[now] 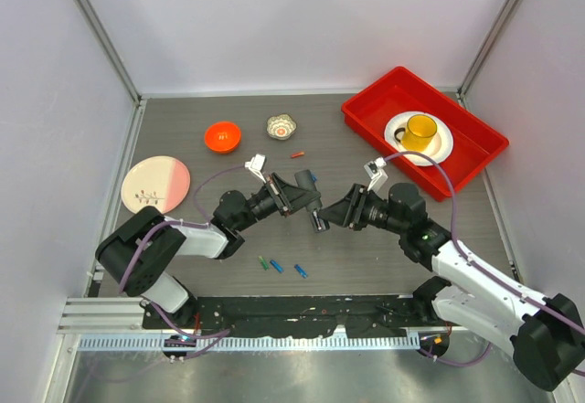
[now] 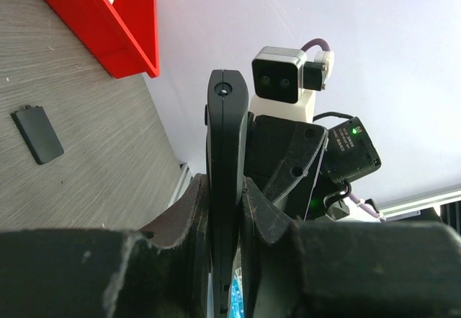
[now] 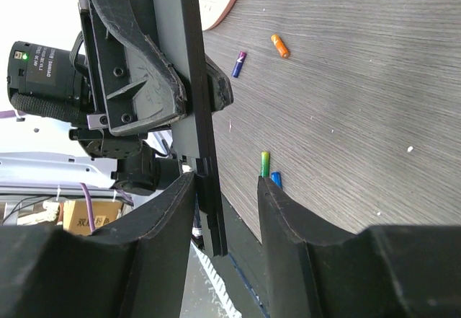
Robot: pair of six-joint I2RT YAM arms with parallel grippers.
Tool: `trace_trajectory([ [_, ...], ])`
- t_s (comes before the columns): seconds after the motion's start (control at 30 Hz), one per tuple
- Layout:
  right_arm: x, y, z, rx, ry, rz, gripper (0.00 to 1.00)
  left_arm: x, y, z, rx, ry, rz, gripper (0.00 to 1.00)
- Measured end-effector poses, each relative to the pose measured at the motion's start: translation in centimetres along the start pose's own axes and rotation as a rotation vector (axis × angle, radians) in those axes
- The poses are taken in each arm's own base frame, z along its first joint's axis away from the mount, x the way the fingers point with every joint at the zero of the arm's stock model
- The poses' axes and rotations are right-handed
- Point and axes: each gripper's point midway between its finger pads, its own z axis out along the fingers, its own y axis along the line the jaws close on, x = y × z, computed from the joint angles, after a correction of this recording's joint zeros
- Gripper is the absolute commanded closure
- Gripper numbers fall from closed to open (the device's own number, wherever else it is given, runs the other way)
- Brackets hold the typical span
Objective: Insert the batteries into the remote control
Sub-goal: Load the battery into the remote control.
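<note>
My left gripper (image 1: 297,197) is shut on the black remote control (image 1: 316,213) and holds it edge-on above the table middle; in the left wrist view the remote (image 2: 227,138) is clamped between the fingers (image 2: 189,217). My right gripper (image 1: 335,216) is open around the remote's free end; in the right wrist view the remote (image 3: 184,80) lies against the left finger (image 3: 176,202), apart from the other. Loose batteries lie on the table: green (image 1: 264,263), two blue (image 1: 277,266), red (image 1: 297,154). The right wrist view shows green (image 3: 264,164), blue (image 3: 276,179), purple (image 3: 239,63) and orange (image 3: 279,45) ones.
The black battery cover (image 2: 37,136) lies flat on the table. An orange bowl (image 1: 222,136) and a small patterned bowl (image 1: 281,127) stand at the back. A pink plate (image 1: 155,184) sits left. A red tray (image 1: 475,133) with a yellow cup (image 1: 420,131) stands back right.
</note>
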Motion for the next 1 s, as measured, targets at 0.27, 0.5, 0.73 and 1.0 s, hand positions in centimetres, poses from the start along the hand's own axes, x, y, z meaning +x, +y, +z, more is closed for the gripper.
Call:
trace_trajectory([
  [0.27, 0.0, -0.2, 0.5, 0.0, 0.006, 0.014, 0.57, -0.2, 0.4, 0.1, -0.018, -0.016, 0.0, 1.0],
  [0.5, 0.0, -0.4, 0.6, 0.003, 0.008, 0.019, 0.57, -0.2, 0.6, 0.2, -0.027, -0.031, 0.011, 1.0],
  [0.73, 0.0, -0.5, 0.5, 0.016, 0.002, 0.02, 0.46, -0.3, 0.6, 0.3, -0.028, -0.039, 0.018, 1.0],
  [1.0, -0.4, -0.6, -0.7, 0.064, 0.004, -0.001, 0.29, -0.8, 0.7, 0.0, -0.024, -0.062, 0.023, 1.0],
])
